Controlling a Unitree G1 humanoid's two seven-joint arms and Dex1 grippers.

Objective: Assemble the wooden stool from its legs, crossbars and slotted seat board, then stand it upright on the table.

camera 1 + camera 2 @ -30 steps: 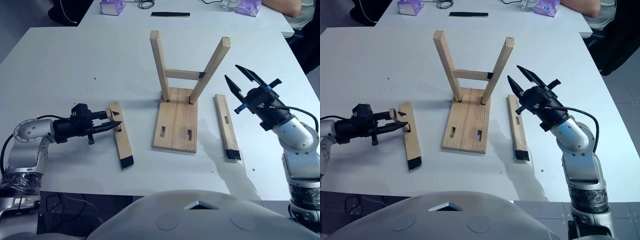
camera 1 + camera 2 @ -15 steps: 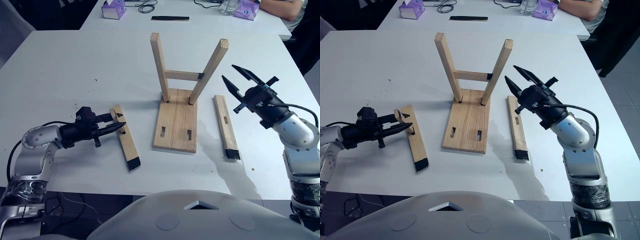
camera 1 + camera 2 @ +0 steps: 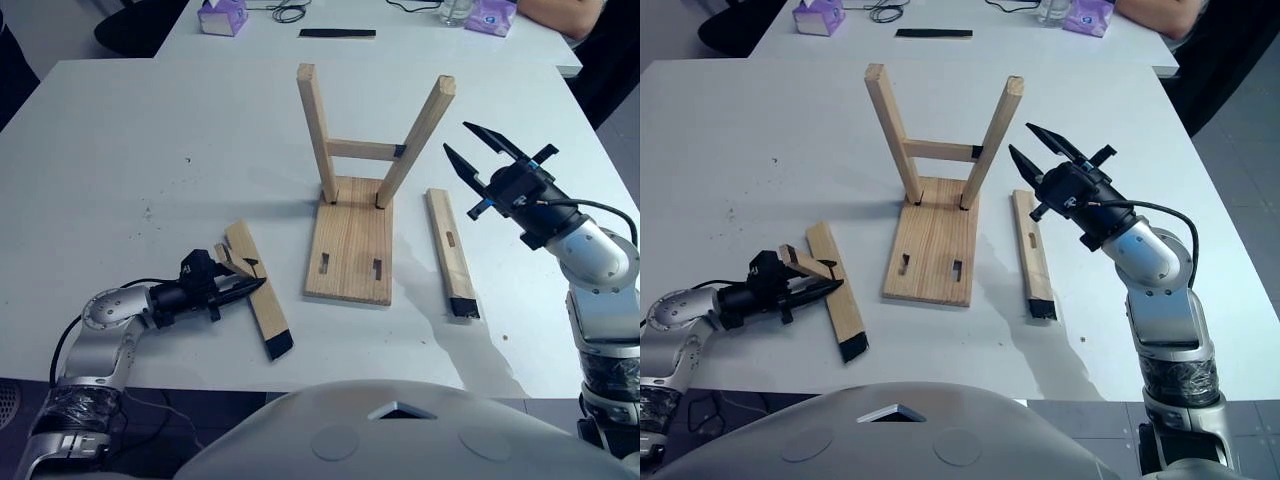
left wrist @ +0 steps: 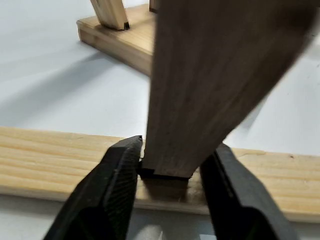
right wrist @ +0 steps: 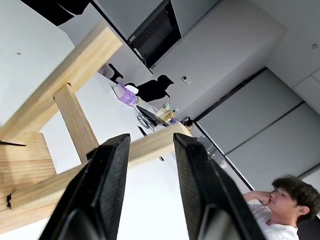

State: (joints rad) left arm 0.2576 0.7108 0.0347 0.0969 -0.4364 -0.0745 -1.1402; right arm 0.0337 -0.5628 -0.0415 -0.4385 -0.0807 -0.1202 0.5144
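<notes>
The slotted seat board [image 3: 350,250] lies flat mid-table with two legs [image 3: 318,130] standing in its far slots, joined by a crossbar [image 3: 362,150]. One loose leg [image 3: 452,255] lies to its right, another [image 3: 258,290] to its left. My left gripper [image 3: 245,287] is low over that left leg, opening around a short crossbar [image 3: 802,262]; the left wrist view shows this piece [image 4: 215,75] between the fingers [image 4: 117,200], its end in the leg's slot. My right gripper [image 3: 478,160] hangs open in the air just right of the standing frame [image 5: 65,85].
The table's front edge [image 3: 200,375] is close behind my left arm. A second table at the back holds a purple box [image 3: 222,15] and a black strip [image 3: 338,33]. White tabletop [image 3: 150,130] stretches far left.
My left gripper has drawn back toward the front edge and to the right with the crossbar. The left loose leg has swung, its black end now nearer the front. The right gripper barely moved.
</notes>
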